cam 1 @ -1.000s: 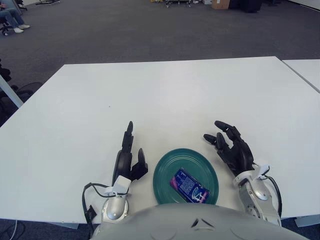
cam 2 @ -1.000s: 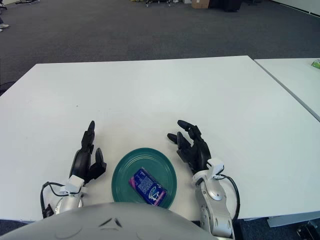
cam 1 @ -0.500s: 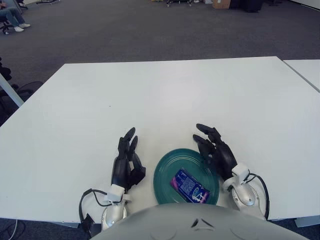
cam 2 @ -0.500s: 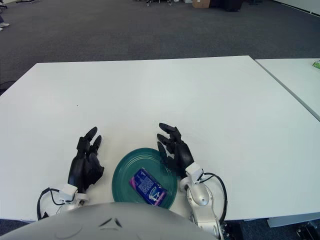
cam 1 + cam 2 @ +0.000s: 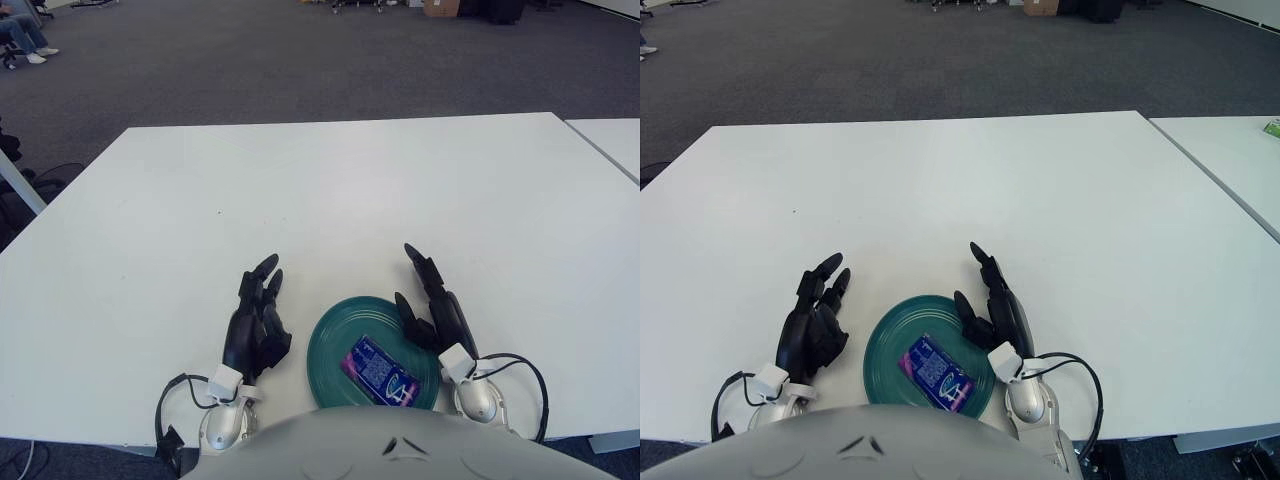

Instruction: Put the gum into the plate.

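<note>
A blue and purple gum packet [image 5: 378, 372] lies inside the round green plate [image 5: 334, 334] at the table's near edge. My right hand [image 5: 432, 308] shows at the plate's right rim, fingers stretched forward and holding nothing. To the left of the plate is my left hand [image 5: 255, 322], fingers extended and relaxed, also holding nothing. Neither hand touches the gum.
The white table [image 5: 330, 190] stretches far ahead of the plate. A second white table [image 5: 1240, 160] stands to the right across a narrow gap. Grey carpet lies beyond, with chairs and boxes far off.
My right hand has drawn in toward the plate's right rim and turned edge-on, fingers straightening. My left hand has shifted slightly, with its fingers fanning out. The gum and plate have stayed put.
</note>
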### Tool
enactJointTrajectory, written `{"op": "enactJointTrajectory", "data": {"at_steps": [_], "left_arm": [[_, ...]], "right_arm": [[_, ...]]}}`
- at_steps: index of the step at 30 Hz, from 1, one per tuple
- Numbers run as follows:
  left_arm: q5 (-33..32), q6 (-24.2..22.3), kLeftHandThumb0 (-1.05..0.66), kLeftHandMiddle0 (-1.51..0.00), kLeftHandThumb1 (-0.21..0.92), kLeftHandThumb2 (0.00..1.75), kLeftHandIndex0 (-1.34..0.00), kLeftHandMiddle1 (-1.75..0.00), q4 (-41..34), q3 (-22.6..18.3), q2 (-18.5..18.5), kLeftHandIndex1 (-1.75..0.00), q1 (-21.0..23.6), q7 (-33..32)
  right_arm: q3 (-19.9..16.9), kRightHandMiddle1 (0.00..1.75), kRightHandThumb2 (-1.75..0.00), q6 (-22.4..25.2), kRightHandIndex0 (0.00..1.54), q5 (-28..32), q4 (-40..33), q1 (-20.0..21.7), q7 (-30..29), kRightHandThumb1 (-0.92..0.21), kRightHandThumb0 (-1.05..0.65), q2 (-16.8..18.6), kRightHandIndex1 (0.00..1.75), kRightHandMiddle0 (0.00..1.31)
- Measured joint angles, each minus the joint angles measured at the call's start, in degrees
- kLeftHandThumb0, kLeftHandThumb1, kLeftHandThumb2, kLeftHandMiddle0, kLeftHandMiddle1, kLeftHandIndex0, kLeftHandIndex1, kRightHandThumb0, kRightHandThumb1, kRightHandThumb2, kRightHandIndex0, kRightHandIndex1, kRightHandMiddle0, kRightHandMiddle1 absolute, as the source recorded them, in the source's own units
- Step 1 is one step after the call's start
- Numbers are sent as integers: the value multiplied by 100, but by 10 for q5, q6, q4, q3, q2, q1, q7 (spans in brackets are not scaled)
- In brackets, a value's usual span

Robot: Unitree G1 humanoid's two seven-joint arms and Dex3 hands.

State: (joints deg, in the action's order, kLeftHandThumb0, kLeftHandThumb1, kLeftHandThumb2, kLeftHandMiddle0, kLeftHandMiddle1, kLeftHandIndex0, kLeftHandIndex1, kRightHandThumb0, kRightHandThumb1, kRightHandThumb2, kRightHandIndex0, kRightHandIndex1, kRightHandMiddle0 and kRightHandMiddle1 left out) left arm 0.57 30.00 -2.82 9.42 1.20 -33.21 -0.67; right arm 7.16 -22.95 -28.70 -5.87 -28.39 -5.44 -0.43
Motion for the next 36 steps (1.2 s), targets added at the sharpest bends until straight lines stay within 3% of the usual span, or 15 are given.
{"op": "enactJointTrajectory", "data": {"at_steps": [12, 23, 36], "left_arm": [[15, 5, -104, -22, 92, 103, 0, 0, 3, -10, 2, -56, 0, -5], [57, 4, -101, -19, 92, 101, 0, 0, 7, -35, 1, -51, 5, -33], [89, 12, -100, -20, 92, 100, 0, -1, 20, -37, 1, -52, 19, -43]], "right_arm": [[-9, 8, -81, 23, 5, 66, -4, 2, 33, -92, -86, 1, 0, 0], [-30, 20, -77, 25, 12, 123, 10, 11, 39, -92, -75, 1, 1, 0], [-44, 32, -78, 42, 18, 206, 12, 13, 65, -92, -69, 1, 2, 0]]}}
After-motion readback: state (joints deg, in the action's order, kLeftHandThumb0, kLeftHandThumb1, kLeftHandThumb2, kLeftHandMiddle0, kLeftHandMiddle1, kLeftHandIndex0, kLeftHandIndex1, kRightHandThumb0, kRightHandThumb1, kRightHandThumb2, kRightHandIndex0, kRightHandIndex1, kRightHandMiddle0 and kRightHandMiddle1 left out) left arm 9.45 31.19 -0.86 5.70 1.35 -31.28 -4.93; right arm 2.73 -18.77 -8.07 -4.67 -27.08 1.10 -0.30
